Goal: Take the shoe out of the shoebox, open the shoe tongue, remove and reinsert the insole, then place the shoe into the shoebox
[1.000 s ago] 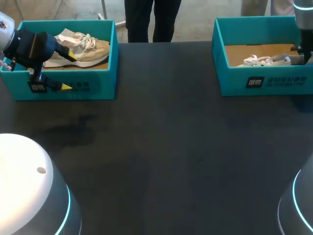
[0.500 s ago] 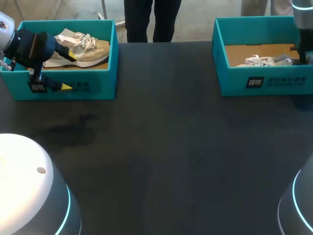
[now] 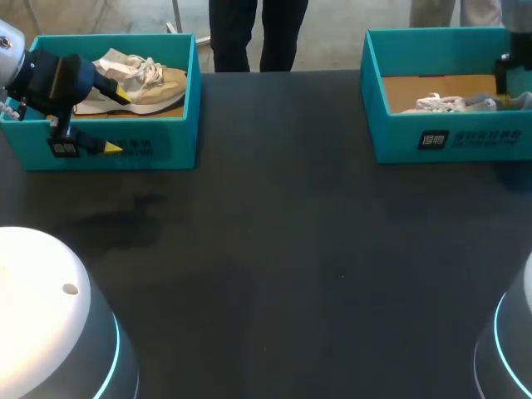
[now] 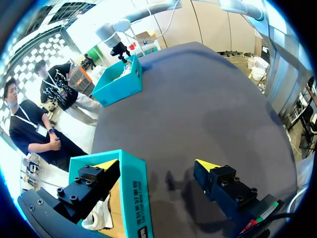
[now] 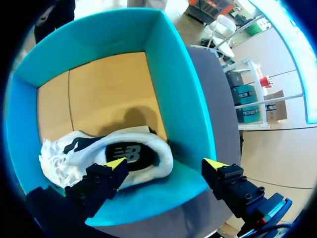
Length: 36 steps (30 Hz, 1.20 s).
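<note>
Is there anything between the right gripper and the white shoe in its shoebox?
No lid or other object covers the white shoe. One finger of the right gripper hangs over the shoe's heel opening; the other is beyond the shoebox wall, so that wall lies between the open fingers.

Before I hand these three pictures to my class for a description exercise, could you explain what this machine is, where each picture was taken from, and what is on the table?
It is a robot with two arms working at a dark table. The wide picture looks down from above and behind the robot. Each round picture comes from a camera on one arm's wrist. Two teal boxes stand on the table. The left shoebox holds a beige shoe, and the right shoebox holds a white shoe. The left gripper is open, with one yellow-tipped finger above its box and one above the table beside it. The right gripper is also open and straddles its box's wall, one finger over the white shoe. Neither holds anything.
</note>
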Tool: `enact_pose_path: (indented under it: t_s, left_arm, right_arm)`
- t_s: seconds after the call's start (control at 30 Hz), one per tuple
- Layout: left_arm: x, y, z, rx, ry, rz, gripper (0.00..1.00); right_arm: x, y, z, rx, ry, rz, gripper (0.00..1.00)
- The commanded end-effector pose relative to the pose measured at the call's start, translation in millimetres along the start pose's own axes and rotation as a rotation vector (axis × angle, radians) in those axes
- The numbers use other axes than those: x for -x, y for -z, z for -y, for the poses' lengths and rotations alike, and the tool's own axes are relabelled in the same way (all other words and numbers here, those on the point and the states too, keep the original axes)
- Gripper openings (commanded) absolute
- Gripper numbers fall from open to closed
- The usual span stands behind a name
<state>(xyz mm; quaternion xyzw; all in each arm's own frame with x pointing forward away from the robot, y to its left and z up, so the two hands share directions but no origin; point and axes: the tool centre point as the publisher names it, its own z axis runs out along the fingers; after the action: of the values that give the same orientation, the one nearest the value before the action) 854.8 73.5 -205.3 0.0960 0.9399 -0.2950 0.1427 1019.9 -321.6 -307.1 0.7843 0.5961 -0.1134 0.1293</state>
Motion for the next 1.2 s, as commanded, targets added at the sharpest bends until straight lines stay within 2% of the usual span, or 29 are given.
enact_pose_path:
  t_s: [0.03, 0.3, 0.6, 0.77, 1.2]
  left_arm:
    - [-0.6, 0, 0, 0.003, 0.0, -0.001, 1.0]
    - [-0.6, 0, 0, 0.003, 0.0, -0.001, 1.0]
    - [-0.6, 0, 0, 0.003, 0.0, -0.001, 1.0]
    - [-0.6, 0, 0, 0.003, 0.0, -0.001, 1.0]
    - [-0.6, 0, 0, 0.003, 0.0, -0.001, 1.0]
  right_arm:
    - [0.4, 21, 21.2, 0.038, 0.004, -0.024, 1.0]
    - [-19.2, 49, 52.6, 0.054, -0.014, -0.07, 1.0]
    - [-40.7, 69, 83.4, 0.074, -0.021, -0.096, 1.0]
    - [-52.5, 80, 104.8, 0.095, 0.054, -0.137, 1.0]
    - [-52.5, 80, 104.8, 0.095, 0.054, -0.137, 1.0]
